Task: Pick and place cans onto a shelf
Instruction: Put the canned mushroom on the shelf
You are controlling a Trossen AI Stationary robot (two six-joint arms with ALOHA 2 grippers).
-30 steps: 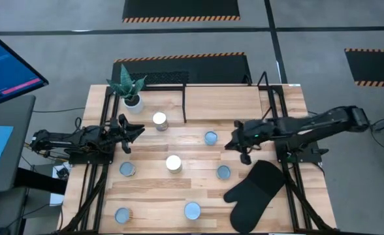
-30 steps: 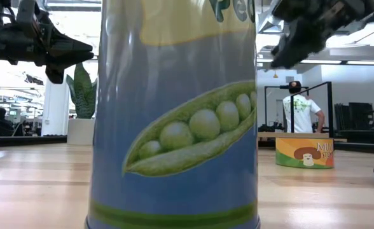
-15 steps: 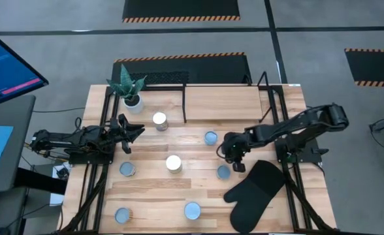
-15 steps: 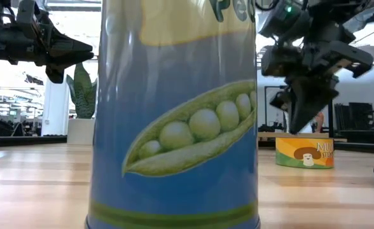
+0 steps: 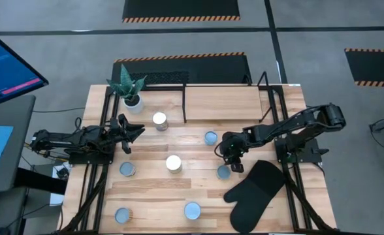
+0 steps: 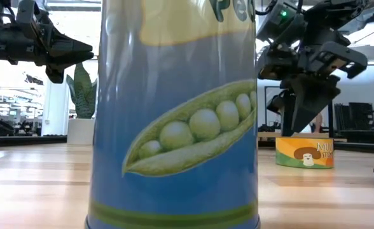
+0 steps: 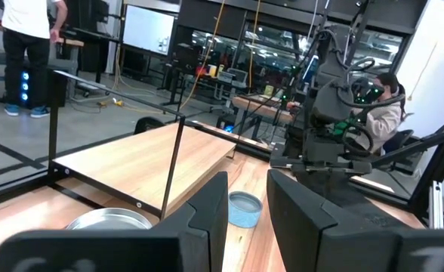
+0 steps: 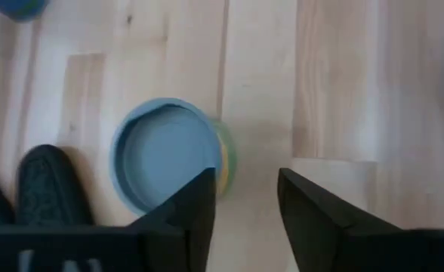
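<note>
- The table point(image 5: 244, 98) is pale wood planks on a black frame.
- A shelf point(image 5: 202, 100) of thin black bars stands along the far edge.
- A potted plant point(image 5: 130, 91) sits at the far left corner.
- Seven cans stand upright, well apart: two shiny ones point(image 5: 159, 120) point(image 5: 173, 162) near the middle, and pale blue ones point(image 5: 210, 138) point(image 5: 224, 172) point(image 5: 127, 170) point(image 5: 122, 215) point(image 5: 192, 210).
- A black mitt point(image 5: 252, 192) lies at the near right, just beside one blue can.

Seven cans point(image 5: 173, 163), one shelf point(image 5: 185, 78), one plant point(image 5: 128, 87), one mitt point(image 5: 254, 189).
</note>
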